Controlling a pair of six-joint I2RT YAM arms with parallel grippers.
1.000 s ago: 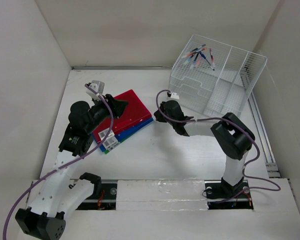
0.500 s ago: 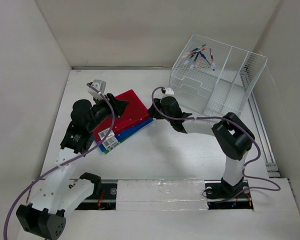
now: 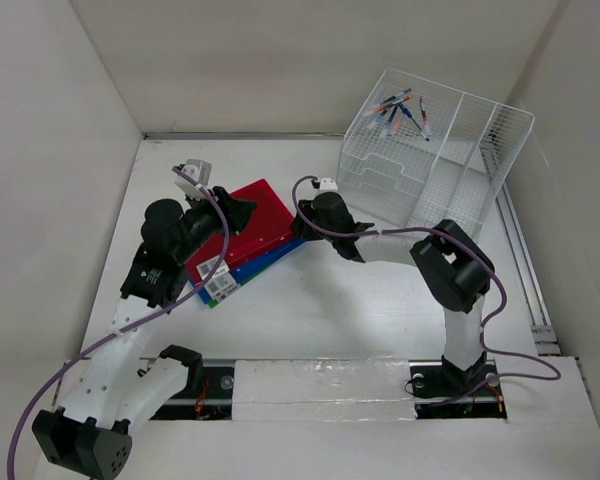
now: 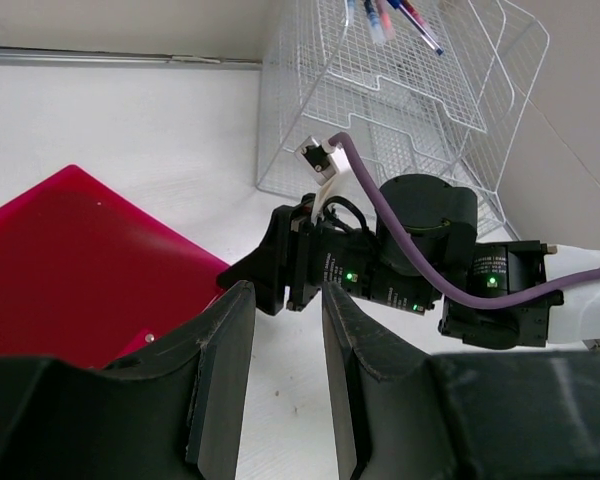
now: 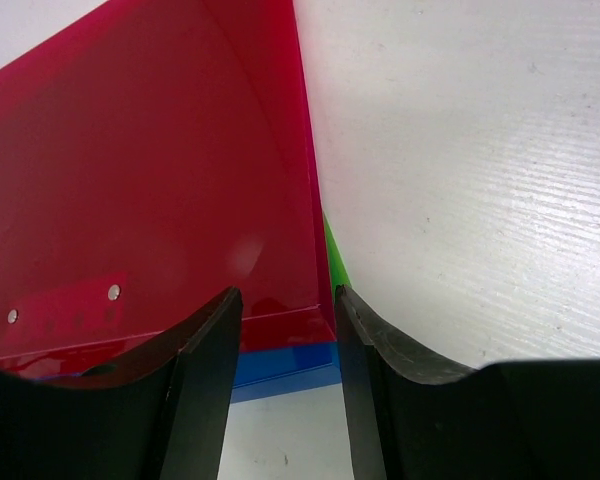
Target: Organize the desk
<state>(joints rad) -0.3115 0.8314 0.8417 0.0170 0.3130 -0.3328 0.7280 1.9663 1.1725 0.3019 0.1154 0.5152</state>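
Since a second ago, the right hand (image 3: 300, 226) is brought leftward to the red folder (image 3: 255, 220), and its jaws are parted from shut to roughly half open, with nothing held. From its wrist view, the folder's corner, with a blue folder (image 5: 280, 365) and a green folder (image 5: 332, 255) beneath, is seen just ahead, between the fingers. The red folder's long axis is laid from near-left to far-right on the tabletop (image 3: 320, 300), which spreads beneath both arms. The left hand (image 3: 242, 212) is held above the same folder, narrowly parted and empty. The right hand is judged nearer the free corner.

Black-and-white arms (image 3: 390, 243) — purple cables (image 4: 358, 170)
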